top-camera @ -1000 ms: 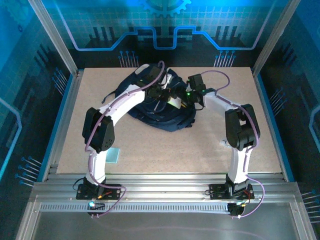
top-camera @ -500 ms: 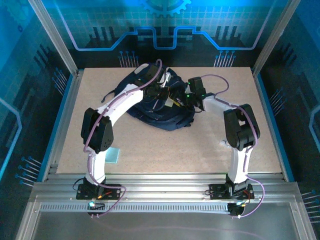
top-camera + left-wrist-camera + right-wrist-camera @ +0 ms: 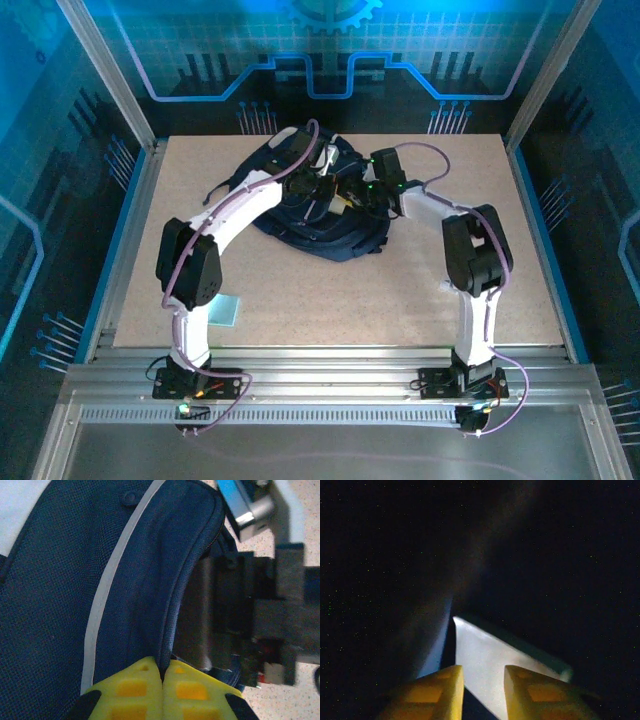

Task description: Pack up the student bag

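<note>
The student bag (image 3: 330,235), dark navy with a light grey stripe, lies at the back middle of the table. My left gripper (image 3: 318,187) is above its top, and its yellow fingers (image 3: 135,687) are pinched shut on the rim of the bag's opening (image 3: 172,625). My right gripper (image 3: 362,197) reaches into that opening from the right. Inside the dark bag, its fingers (image 3: 437,692) stand a little apart with a pale flat item (image 3: 485,655) between them. The black body of the right arm (image 3: 270,600) sits in the bag's mouth.
A small pale teal card (image 3: 228,311) lies on the table next to the left arm's lower link. Metal frame posts and blue panels wall in the table (image 3: 420,290). Bare tabletop lies in front of and to the right of the bag.
The right gripper has closed from wide to narrow and moved left into the bag. The pale item seen at the bag's mouth still shows there. The left gripper stays clamped on the rim.
</note>
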